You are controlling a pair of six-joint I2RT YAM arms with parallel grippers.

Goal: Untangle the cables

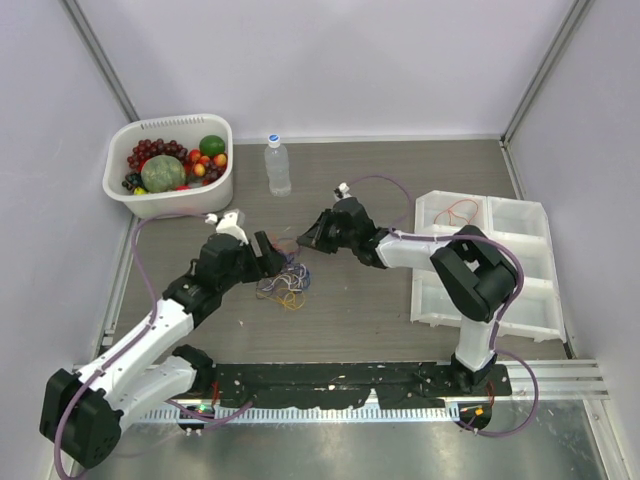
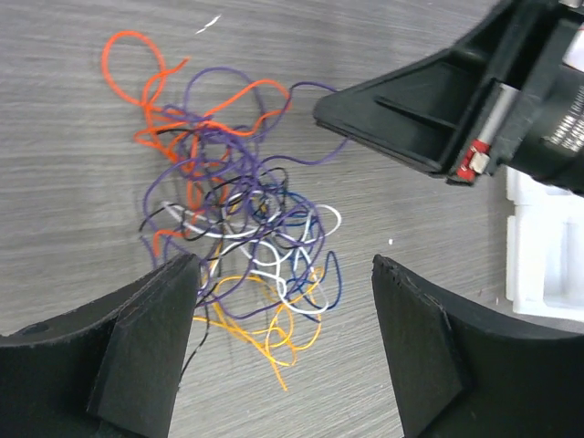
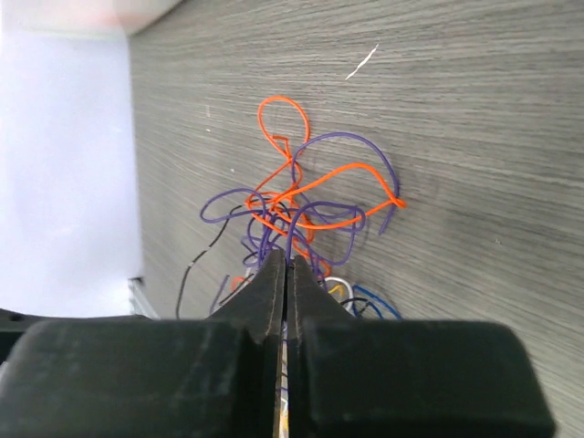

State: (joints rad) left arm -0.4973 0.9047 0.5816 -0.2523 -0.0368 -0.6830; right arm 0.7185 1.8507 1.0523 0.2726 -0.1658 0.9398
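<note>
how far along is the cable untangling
Early. One red cable lies in a compartment of the white tray, apparently sorted. In hand: right tool shut at the edge of the tangle, grip on a strand unclear; left tool open above it. Left: orange, purple, white, black, blue and yellow strands knotted together.

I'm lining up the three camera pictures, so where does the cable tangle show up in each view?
Top external: tangle near centre, between left gripper and right gripper.
Left wrist: tangle centre-left, beyond the open left gripper.
Right wrist: tangle centre, just past the shut right gripper.
Shared landmark: the right gripper, which is upper right in the left wrist view.
</note>
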